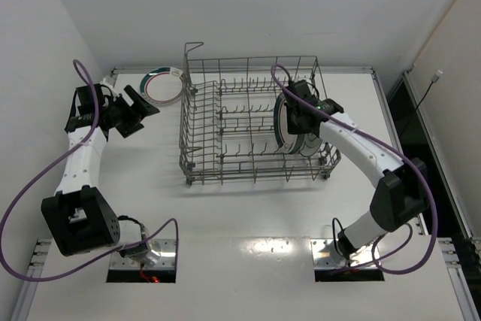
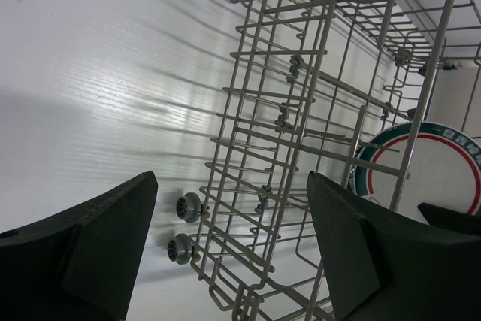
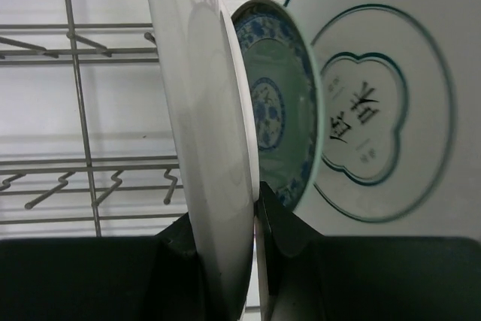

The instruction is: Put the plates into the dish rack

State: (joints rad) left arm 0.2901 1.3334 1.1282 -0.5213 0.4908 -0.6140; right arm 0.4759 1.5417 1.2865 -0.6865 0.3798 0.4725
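Right gripper (image 3: 229, 242) is pinched on the upper rim of a white plate (image 3: 210, 125), held on edge inside the right end of the dish rack (image 1: 225, 165), so this looks like the slotting step. Close beside it stand a teal patterned plate (image 3: 282, 88) and a marked plate (image 3: 391, 171) showing its back. Next call, I'd say: settle the lower rim between the tines, then release without knocking the neighbours. The right arm reaches forward over the rack's right side, wrist tipped down. Left gripper (image 1: 134, 113) hangs with jaws wide and empty near the left edge of the tabletop (image 1: 248, 216). One banded plate (image 1: 161, 86) lies flat toward the far left corner, just beside the rack.
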